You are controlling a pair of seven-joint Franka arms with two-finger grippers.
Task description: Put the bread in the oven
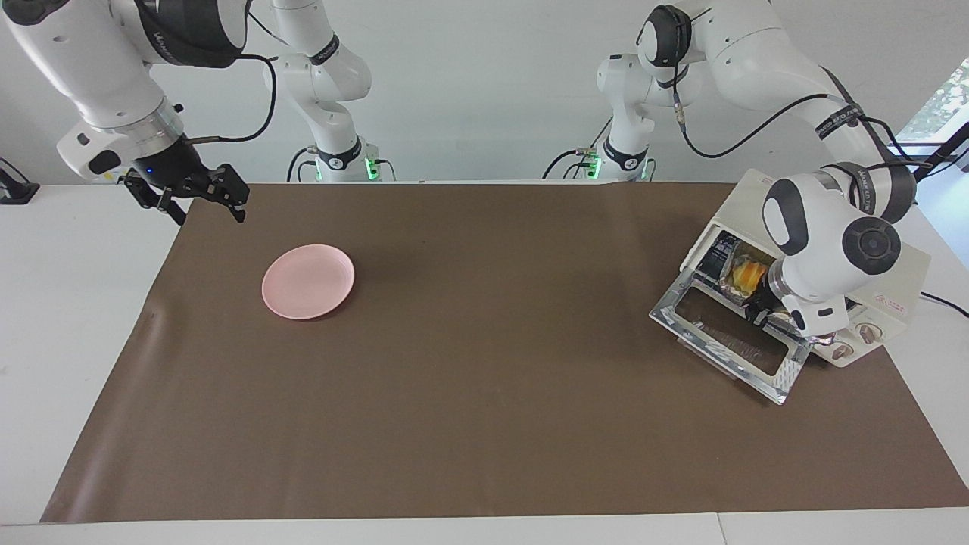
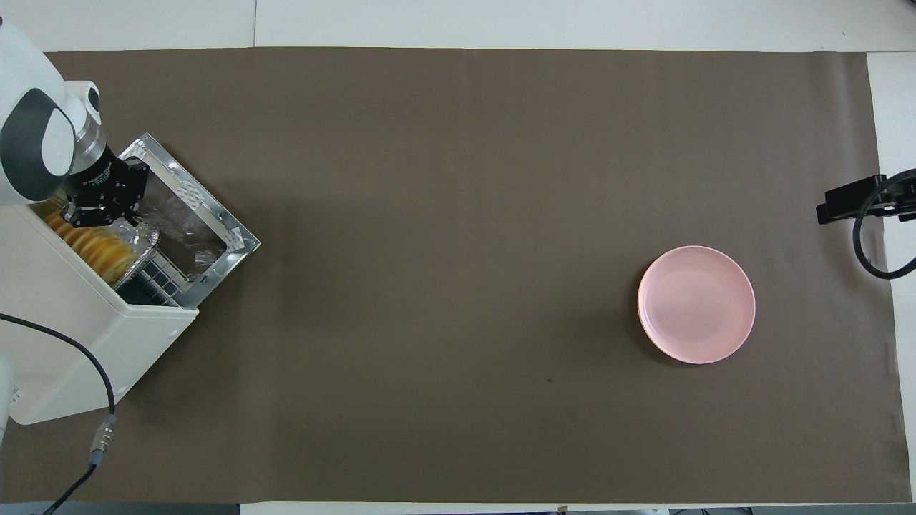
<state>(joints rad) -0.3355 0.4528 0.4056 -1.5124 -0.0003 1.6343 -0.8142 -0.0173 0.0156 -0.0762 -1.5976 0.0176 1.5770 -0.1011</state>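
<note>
White table, brown mat, plain wall

A brown mat covers most of the white table — a plain white wall rises at its edge, with a window showing daylight and greenery.

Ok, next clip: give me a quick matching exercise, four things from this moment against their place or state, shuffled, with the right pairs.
Things:
1. bread
2. oven door
3. pink plate
4. right hand

Places or states:
A. folded down open onto the mat
B. bare, toward the right arm's end of the table
C. in the foil tray, partly inside the oven
D. open, up in the air over the mat's corner

Pairs: 1-C, 2-A, 3-B, 4-D
</note>
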